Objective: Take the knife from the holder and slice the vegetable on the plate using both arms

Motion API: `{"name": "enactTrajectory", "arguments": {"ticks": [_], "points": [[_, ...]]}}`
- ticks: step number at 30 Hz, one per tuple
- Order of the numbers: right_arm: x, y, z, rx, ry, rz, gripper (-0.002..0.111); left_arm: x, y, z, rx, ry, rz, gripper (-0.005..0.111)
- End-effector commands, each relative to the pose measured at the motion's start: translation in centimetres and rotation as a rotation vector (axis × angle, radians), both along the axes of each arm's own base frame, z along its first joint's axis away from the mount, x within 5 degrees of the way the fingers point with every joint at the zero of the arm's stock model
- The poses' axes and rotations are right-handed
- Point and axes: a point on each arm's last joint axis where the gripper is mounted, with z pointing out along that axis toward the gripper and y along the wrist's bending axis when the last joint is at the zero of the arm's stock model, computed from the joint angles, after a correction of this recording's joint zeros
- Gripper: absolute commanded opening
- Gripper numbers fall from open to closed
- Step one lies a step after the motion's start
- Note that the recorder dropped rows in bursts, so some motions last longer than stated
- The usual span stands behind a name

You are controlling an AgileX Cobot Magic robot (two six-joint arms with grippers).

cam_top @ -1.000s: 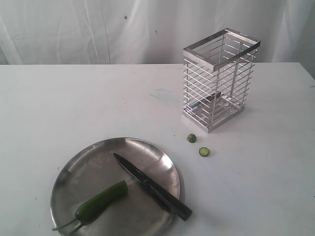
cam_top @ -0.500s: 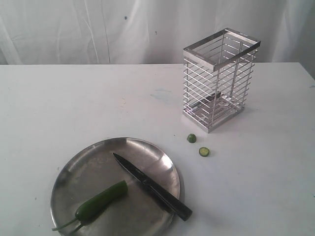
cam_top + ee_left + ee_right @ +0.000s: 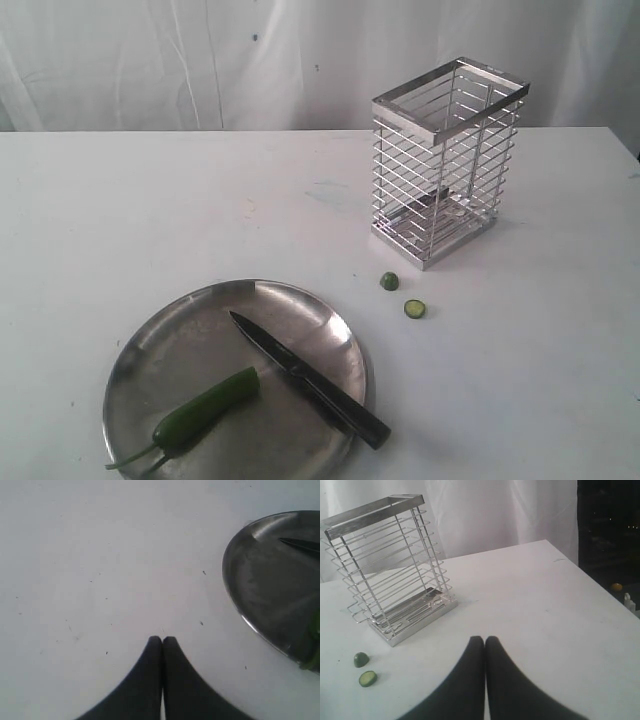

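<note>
The knife [image 3: 305, 377] lies across the plate [image 3: 180, 330], its black handle over the rim toward the front right, its dark blade pointing to the plate's middle. The green chili [image 3: 203, 408] rests on the plate beside the blade, stem toward the front left. The chrome wire holder [image 3: 445, 160] stands empty at the back right. No arm shows in the exterior view. My left gripper [image 3: 162, 639] is shut over bare table, apart from the plate [image 3: 250, 560]; the knife tip [image 3: 300, 544] shows there. My right gripper [image 3: 484, 640] is shut on nothing, near the holder [image 3: 395, 570].
Two small round green slices [image 3: 389, 281] [image 3: 414, 309] lie on the white table between plate and holder; the right wrist view shows them too [image 3: 361, 659] [image 3: 367, 678]. A white curtain hangs behind. The table's right edge [image 3: 600, 592] drops to a dark area.
</note>
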Motion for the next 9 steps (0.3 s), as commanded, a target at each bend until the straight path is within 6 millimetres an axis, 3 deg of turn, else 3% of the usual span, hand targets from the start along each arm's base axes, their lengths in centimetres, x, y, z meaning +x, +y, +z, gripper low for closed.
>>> {"name": "enactTrajectory", "arguments": {"ticks": [1,9], "points": [[-0.01,-0.04,-0.02,-0.004,-0.004,-0.006,0.0,0.05,-0.06,0.06,-0.006,-0.019,-0.007,0.0],[-0.01,-0.04,-0.02,-0.004,-0.004,-0.006,0.0,0.24,-0.05,0.53,-0.008,-0.075,-0.005,0.0]]}}
